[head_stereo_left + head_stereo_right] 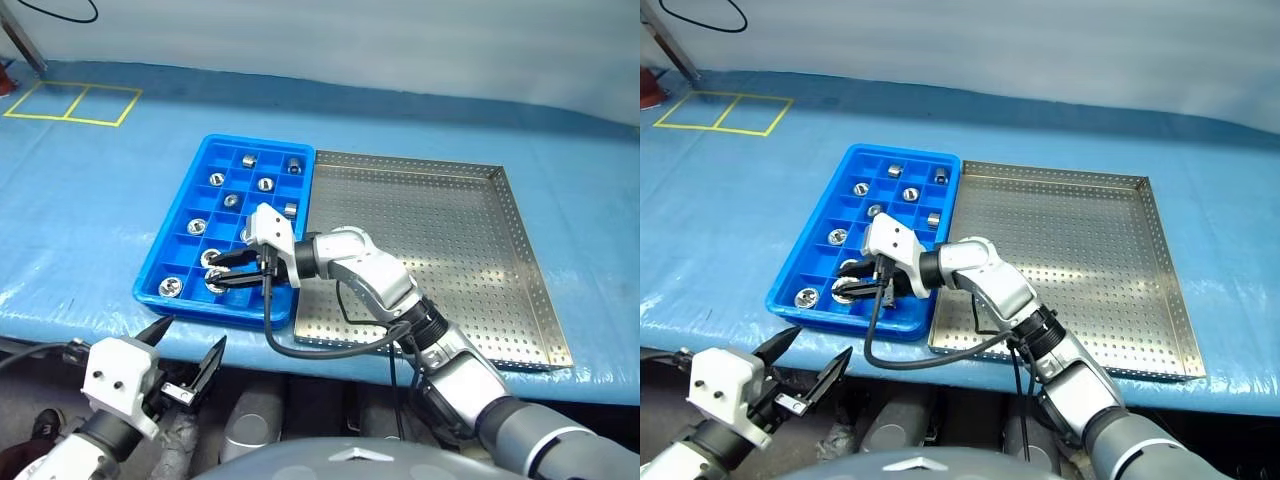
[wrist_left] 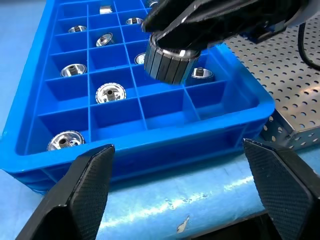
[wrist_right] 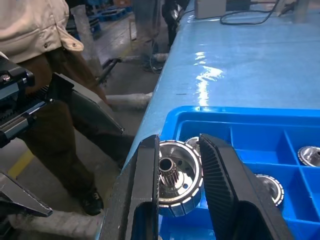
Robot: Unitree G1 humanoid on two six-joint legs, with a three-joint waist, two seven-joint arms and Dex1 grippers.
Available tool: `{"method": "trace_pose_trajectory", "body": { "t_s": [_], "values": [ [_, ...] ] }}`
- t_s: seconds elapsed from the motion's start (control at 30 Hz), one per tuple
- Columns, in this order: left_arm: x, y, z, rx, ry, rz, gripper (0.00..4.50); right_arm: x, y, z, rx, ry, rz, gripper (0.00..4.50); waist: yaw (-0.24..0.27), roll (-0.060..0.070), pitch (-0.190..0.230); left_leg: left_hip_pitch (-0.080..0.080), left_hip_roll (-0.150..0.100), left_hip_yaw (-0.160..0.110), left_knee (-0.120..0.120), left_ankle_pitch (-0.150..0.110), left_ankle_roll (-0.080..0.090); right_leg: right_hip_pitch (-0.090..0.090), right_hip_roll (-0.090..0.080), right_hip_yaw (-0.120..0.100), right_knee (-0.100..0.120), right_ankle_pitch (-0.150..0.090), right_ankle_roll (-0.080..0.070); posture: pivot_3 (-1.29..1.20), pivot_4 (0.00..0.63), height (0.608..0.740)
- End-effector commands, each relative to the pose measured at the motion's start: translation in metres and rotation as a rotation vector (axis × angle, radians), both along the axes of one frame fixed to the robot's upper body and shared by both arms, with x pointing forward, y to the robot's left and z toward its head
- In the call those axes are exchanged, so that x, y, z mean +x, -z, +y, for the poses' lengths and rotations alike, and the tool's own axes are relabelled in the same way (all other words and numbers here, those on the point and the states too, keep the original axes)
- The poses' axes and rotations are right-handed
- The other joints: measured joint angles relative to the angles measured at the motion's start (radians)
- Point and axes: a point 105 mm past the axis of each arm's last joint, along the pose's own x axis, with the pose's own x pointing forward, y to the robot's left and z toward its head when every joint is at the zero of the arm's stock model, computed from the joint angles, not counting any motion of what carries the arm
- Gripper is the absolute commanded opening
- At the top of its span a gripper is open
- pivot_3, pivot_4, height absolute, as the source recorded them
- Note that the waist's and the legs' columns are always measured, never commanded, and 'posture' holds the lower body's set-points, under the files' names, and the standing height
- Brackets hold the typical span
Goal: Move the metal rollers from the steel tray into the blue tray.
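The steel tray (image 1: 480, 240) lies bare of rollers at three o'clock of the blue tray (image 1: 170, 245), rims touching; the right gripper (image 1: 228, 270) reaches across from the steel side, fingers clamped on a splined metal roller (image 3: 177, 184) over the near rows, bore axis standing roughly upright between the pads. An empty cell sits just beneath, at roughly six o'clock of the roller, so I'd say a straight drop; the left gripper (image 1: 190, 355) waits off the near edge, jaws spread wide, holding nothing.

Shiny metal rollers (image 2: 110, 93), glossy plastic blue tray (image 1: 170, 225), perf. steel tray (image 1: 470, 240).
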Motion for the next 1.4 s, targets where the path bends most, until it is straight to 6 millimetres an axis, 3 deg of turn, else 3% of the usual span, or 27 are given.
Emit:
{"method": "trace_pose_trajectory", "body": {
  "t_s": [0.03,0.27,0.43,0.5,0.57,0.83,0.93,1.03,1.1,1.13,1.23,1.4],
  "values": [
    [0.003,-0.016,-0.011,0.001,0.033,-0.069,4.5,0.004,-0.002,0.002,0.011,0.006,-0.02,0.87,0.003,0.0,0.0,0.0,0.0,0.0,0.0,0.0,0.0,0.0,0.0,0.0,0.0,0.0,0.0,0.4,0.15,0.74],
    [0.009,-0.017,-0.012,0.009,0.05,-0.067,4.5,0.009,0.007,0.003,-0.001,0.033,0.008,0.87,0.0,0.001,0.001,-0.001,0.001,-0.001,-0.001,0.0,-0.003,0.0,0.003,-0.001,0.001,-0.001,-0.002,0.37,0.15,0.74],
    [0.013,-0.018,-0.013,0.022,0.072,-0.067,4.5,-0.002,0.017,0.004,-0.042,-0.039,0.021,0.87,-0.003,0.001,0.001,-0.001,0.001,-0.003,-0.003,0.001,-0.005,0.0,0.004,-0.001,0.001,-0.002,-0.004,0.36,0.15,0.74],
    [0.015,-0.018,-0.014,0.019,0.081,-0.065,4.5,0.0,0.018,0.004,-0.04,-0.014,0.011,1.6,-0.004,0.001,0.001,-0.001,0.001,-0.003,-0.003,0.001,-0.006,0.0,0.005,-0.001,0.001,-0.002,-0.004,0.35,0.15,0.74],
    [0.018,-0.018,-0.016,0.016,0.094,-0.063,4.5,0.007,0.012,0.004,0.002,0.041,-0.011,2.16,-0.006,0.001,0.001,-0.001,0.001,-0.003,-0.003,0.002,-0.007,0.0,0.005,-0.001,0.001,-0.002,-0.004,0.33,0.15,0.74],
    [0.032,-0.022,-0.03,-0.005,0.173,-0.079,4.5,0.024,-0.017,-0.014,0.118,0.175,-0.079,2.16,-0.024,0.002,0.001,-0.001,0.001,-0.005,-0.003,0.003,-0.009,0.001,0.007,-0.001,0.002,-0.002,-0.004,0.26,0.15,0.74],
    [0.052,-0.031,-0.046,-0.039,0.255,-0.152,4.5,0.042,-0.038,-0.049,0.168,0.336,-0.159,2.16,-0.029,0.004,0.002,-0.001,0.001,-0.006,-0.003,0.004,-0.011,0.002,0.009,-0.001,0.001,-0.002,-0.004,0.19,0.15,0.74],
    [0.071,-0.037,-0.057,-0.061,0.316,-0.208,4.5,0.056,-0.044,-0.086,0.148,0.504,-0.241,2.16,-0.033,0.004,0.002,-0.001,0.0,-0.008,-0.003,0.006,-0.013,0.003,0.009,-0.001,0.002,-0.002,-0.005,0.11,0.15,0.74],
    [0.082,-0.039,-0.063,-0.063,0.356,-0.235,4.5,0.063,-0.04,-0.114,0.097,0.619,-0.281,2.16,-0.058,0.002,0.001,-0.001,0.0,-0.007,-0.003,0.007,-0.016,0.005,0.011,0.0,0.002,0.002,-0.011,0.03,0.15,0.74],
    [0.091,-0.04,-0.067,-0.064,0.376,-0.256,4.5,0.067,-0.037,-0.137,0.069,0.697,-0.276,2.16,-0.07,0.003,0.001,-0.001,0.0,-0.007,-0.003,0.007,-0.016,0.005,0.011,0.0,0.002,0.002,-0.011,0.01,0.15,0.74],
    [0.114,-0.039,-0.071,-0.08,0.389,-0.291,4.5,0.063,-0.023,-0.187,-0.013,0.836,-0.247,2.16,-0.094,0.003,0.001,-0.001,0.0,-0.005,-0.003,0.007,-0.016,0.005,0.011,0.001,0.001,0.002,-0.012,-0.09,0.15,0.74],
    [0.143,-0.034,-0.074,-0.077,0.359,-0.336,4.5,0.047,-0.001,-0.22,-0.128,0.928,-0.215,2.16,-0.168,0.003,0.001,-0.001,0.002,0.0,-0.003,0.002,-0.007,0.003,0.011,0.006,0.001,0.003,-0.01,-0.17,0.15,0.74]
  ]
}}
